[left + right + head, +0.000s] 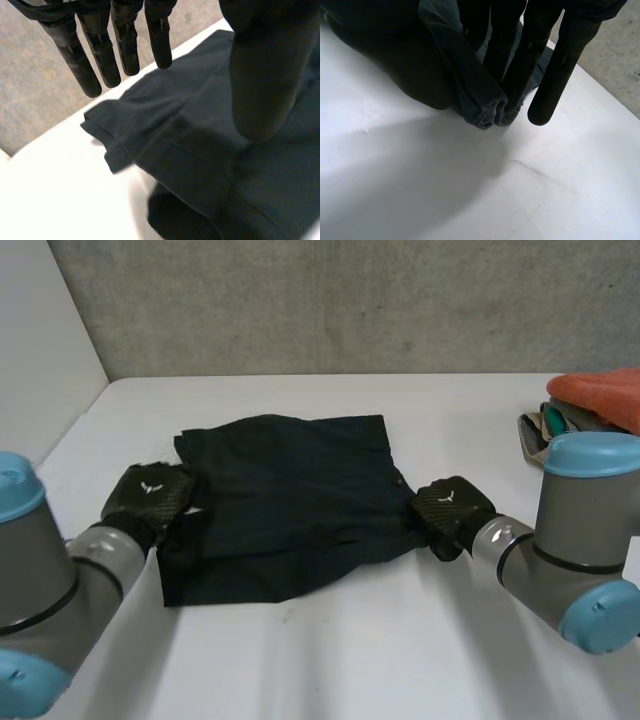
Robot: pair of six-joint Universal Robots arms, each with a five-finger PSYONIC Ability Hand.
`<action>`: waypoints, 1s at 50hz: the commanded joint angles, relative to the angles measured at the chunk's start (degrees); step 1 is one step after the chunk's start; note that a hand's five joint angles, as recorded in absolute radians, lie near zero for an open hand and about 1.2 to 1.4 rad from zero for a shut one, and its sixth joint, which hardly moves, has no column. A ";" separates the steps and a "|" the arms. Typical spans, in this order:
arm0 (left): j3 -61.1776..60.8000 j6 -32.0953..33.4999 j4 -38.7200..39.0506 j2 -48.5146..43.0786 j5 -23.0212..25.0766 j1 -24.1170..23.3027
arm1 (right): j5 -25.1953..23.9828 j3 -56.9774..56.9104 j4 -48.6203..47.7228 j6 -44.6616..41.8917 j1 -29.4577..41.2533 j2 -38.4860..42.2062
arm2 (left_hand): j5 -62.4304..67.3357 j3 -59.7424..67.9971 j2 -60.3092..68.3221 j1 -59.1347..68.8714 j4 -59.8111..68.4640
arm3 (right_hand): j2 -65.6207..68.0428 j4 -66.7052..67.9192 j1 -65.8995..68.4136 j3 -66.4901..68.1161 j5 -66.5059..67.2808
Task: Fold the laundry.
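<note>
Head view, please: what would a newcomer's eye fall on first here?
A dark navy crumpled cloth garment lies mid-table on the white table. The left hand is open at its left edge, while the right hand pinches its right edge. An orange folded cloth tops a pile at the table's right side.

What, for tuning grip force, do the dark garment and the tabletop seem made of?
The dark garment looks like matte woven cloth, probably cotton-like, judging by soft folds and stitched hems. The tabletop is a hard, smooth white surface with faint sheen, perhaps laminate.
</note>
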 commanded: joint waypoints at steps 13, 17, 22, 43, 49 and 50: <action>-9.20 2.39 -0.42 -0.75 4.26 3.36 | 1.27 3.59 -2.52 0.09 0.68 -0.78 | 17.76 16.96 17.12 18.04 17.88 | 11.45 11.15 15.26 11.33 11.91; -7.88 4.50 1.95 -3.74 4.43 4.24 | 1.27 4.03 -2.52 0.00 0.94 -0.87 | 14.06 13.26 13.42 14.34 14.18 | 11.45 11.15 15.26 11.33 11.91; -6.39 6.44 3.80 -6.56 4.35 4.33 | 1.27 4.29 -2.87 -0.18 1.12 -0.78 | 13.72 12.92 13.08 14.00 13.84 | 11.45 11.15 15.26 11.33 11.91; -4.01 10.84 2.14 -1.40 2.94 3.19 | 3.11 2.63 -1.82 -0.53 0.33 -5.78 | 55.42 54.62 54.78 55.70 55.54 | 11.45 11.15 15.26 11.33 11.91; 0.28 1.97 -4.63 13.90 3.55 3.80 | 5.14 -2.81 8.37 -2.28 0.42 -13.33 | 55.42 54.62 54.78 55.70 55.54 | 11.45 11.15 15.26 11.33 11.91; 0.99 1.00 -6.12 15.40 3.90 3.98 | 5.31 -3.87 10.04 -2.72 0.33 -14.30 | 55.42 54.62 54.78 55.70 55.54 | 11.45 11.15 15.26 11.33 11.91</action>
